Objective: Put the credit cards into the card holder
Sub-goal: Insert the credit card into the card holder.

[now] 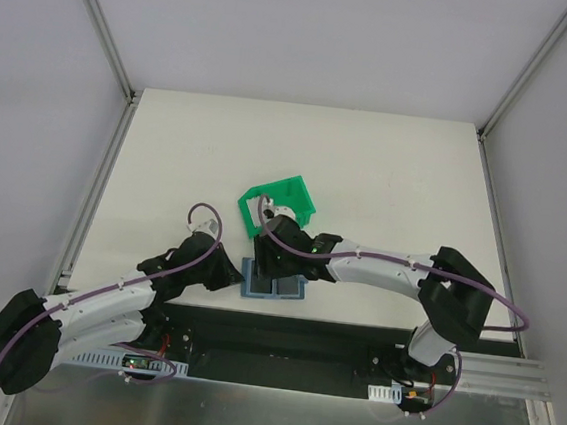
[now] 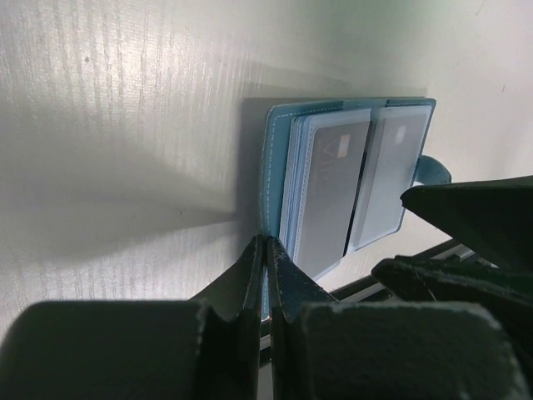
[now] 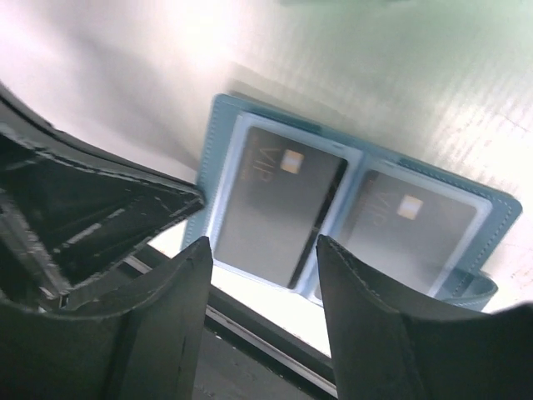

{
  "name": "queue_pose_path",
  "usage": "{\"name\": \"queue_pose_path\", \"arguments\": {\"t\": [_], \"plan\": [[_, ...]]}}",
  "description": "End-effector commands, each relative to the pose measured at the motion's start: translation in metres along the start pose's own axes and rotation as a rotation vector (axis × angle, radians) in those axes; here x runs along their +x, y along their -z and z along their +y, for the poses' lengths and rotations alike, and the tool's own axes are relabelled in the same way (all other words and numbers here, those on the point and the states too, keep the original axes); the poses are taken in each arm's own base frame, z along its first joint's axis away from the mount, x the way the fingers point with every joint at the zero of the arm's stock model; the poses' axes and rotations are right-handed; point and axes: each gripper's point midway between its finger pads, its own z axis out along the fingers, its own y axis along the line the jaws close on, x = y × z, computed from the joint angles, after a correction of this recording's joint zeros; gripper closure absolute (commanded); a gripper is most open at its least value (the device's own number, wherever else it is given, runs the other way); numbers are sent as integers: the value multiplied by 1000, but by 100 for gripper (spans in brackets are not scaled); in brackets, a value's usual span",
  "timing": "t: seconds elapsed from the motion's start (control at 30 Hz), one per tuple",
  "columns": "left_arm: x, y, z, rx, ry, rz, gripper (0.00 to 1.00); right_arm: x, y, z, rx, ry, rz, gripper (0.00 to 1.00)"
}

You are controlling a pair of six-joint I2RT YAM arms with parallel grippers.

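- The left gripper (image 2: 265, 250) is lowest and nearest the arm bases. Its two fingers are pressed together on the near-left edge of the card holder (image 2: 276, 167), pinching the teal cover between them.
- The card holder lies open and flat on the white surface (image 1: 387, 182), close to the near edge and between the two arms. Its teal outer cover faces down and its paler blue pockets face up.
- One credit card (image 3: 279, 212) sits in the pocket on the side held by the left gripper. It looks dark grey behind the clear sleeve, with "VIP" lettering and a small gold chip.
- Another credit card (image 3: 400, 242) of the same look sits in the neighbouring pocket, just across the centre fold.
- A small teal closure tab (image 2: 433, 171) sticks out from the holder's outer edge on the side away from the left gripper.
- The right gripper (image 3: 262, 246) hangs over the open holder with its fingers spread apart. Nothing is between them, and the pictures do not show them touching the pockets.
- Beyond the holder, a green bin (image 1: 296, 192) stands tilted on the surface, near the right arm's wrist.
- Whether anything lies inside the bin cannot be told from these views.
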Motion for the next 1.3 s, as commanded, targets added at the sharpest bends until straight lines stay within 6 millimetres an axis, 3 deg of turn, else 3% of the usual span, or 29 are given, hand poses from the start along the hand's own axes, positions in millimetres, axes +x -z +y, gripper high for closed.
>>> {"name": "queue_pose_path", "arguments": {"t": [0.0,0.27,0.77,1.03,1.27], "plan": [[-6,6,-19,71,-29,-10,100,-8,1,4,65,72,-20,43],[-6,10,-24,103,-30,-15,100,-3,-9,8,112,103,11,43],[-5,9,-21,98,-32,-14,100,-5,-11,16,104,133,12,39],[-5,9,-22,97,-34,-10,100,4,-19,10,134,137,54,38],[-5,9,-21,95,-31,-14,100,2,-13,4,190,161,49,41]]}}
